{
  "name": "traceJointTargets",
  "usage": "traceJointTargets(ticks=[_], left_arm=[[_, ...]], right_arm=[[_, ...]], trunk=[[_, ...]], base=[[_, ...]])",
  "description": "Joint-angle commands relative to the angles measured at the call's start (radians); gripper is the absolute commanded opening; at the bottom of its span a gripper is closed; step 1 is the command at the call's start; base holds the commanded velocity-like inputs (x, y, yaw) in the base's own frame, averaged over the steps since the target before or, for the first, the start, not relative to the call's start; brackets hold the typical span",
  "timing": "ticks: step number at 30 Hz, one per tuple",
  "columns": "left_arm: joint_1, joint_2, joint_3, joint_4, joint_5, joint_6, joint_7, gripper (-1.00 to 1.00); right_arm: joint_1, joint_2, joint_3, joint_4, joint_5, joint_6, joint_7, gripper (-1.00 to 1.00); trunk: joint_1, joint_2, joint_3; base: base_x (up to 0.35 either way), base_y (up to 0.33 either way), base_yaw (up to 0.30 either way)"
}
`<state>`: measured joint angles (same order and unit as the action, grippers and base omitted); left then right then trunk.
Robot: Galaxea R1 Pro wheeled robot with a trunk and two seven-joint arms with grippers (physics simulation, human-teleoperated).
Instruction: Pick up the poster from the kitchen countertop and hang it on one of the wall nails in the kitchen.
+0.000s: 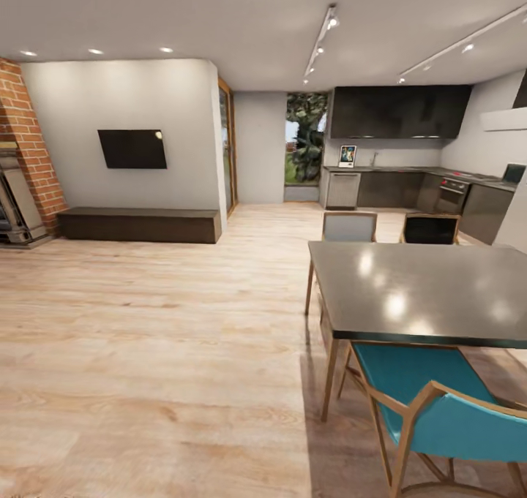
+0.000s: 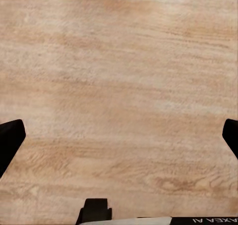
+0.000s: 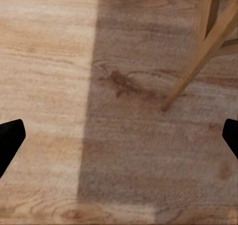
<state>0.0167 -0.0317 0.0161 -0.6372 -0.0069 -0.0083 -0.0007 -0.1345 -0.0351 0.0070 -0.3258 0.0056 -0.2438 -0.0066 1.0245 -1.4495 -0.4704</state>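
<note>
The poster [image 1: 347, 156] is seen small in the upper right of the head view, standing upright on the kitchen worktop [image 1: 410, 170] and seemingly leaned against the back wall, left of the tap. It is not yet picked up. Wall nails cannot be made out at this range; too small to tell.

Below the kitchen worktop, dark cabinet fronts and an oven [image 1: 451, 192] are seen; dark upper cabinets [image 1: 399, 110] are above it. Nearer, at centre right, a dark dining table [image 1: 432, 293] is placed between robot and kitchen, with a teal chair [image 1: 439, 410] at lower right and two chairs at its far side. A wall TV [image 1: 132, 148], a low bench [image 1: 139, 224] and a brick column [image 1: 29, 140] are seen at the left.

In the left wrist view, the left tool [image 2: 119, 136] is released, fingertips wide apart at the frame edges, nothing held, over wooden floor [image 2: 119, 76]. In the right wrist view, the right tool [image 3: 119, 136] is likewise released and empty, over floor with a wooden chair leg [image 3: 193, 76] at upper right.

Task is judged barely begun: the kitchen must be reached, likely around the dining table along the open floor at left; grasping, carrying and hanging are all left.
</note>
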Motion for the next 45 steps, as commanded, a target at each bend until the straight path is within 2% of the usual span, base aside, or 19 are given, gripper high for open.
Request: traceJointTargets(ticks=[1,9,11,18,35,45], left_arm=[[0.000,-0.001,0.002,-0.001,-0.001,-0.001,0.000,1.00],[0.000,-0.001,0.002,-0.001,-0.001,-0.001,-0.001,1.00],[0.000,-0.001,0.001,-0.001,-0.001,-0.001,-0.001,1.00],[0.000,-0.001,0.002,-0.001,-0.001,-0.001,-0.001,1.00],[0.000,0.001,0.002,-0.001,-0.001,-0.002,-0.001,1.00],[0.000,0.001,0.002,-0.001,-0.001,-0.002,-0.001,1.00]], right_arm=[[0.000,0.000,0.001,0.001,0.001,-0.003,-0.001,1.00],[0.001,-0.002,0.000,0.001,0.001,0.000,0.002,1.00],[0.002,-0.011,0.001,0.001,0.004,0.001,0.003,1.00],[0.003,-0.016,0.002,0.002,0.019,0.000,0.002,1.00],[0.003,-0.017,0.001,0.001,0.019,-0.002,0.002,1.00],[0.003,-0.017,0.001,0.002,0.020,0.000,0.002,1.00]], trunk=[[0.001,0.000,-0.001],[0.001,0.000,-0.001],[0.001,0.000,-0.001],[0.001,0.000,-0.001],[0.001,0.000,-0.001],[0.001,0.000,-0.001]], base=[[0.243,0.281,0.276],[0.243,0.280,0.103],[0.243,0.280,0.011],[0.243,0.280,0.004],[0.260,0.258,0.000],[0.315,0.149,-0.059]])
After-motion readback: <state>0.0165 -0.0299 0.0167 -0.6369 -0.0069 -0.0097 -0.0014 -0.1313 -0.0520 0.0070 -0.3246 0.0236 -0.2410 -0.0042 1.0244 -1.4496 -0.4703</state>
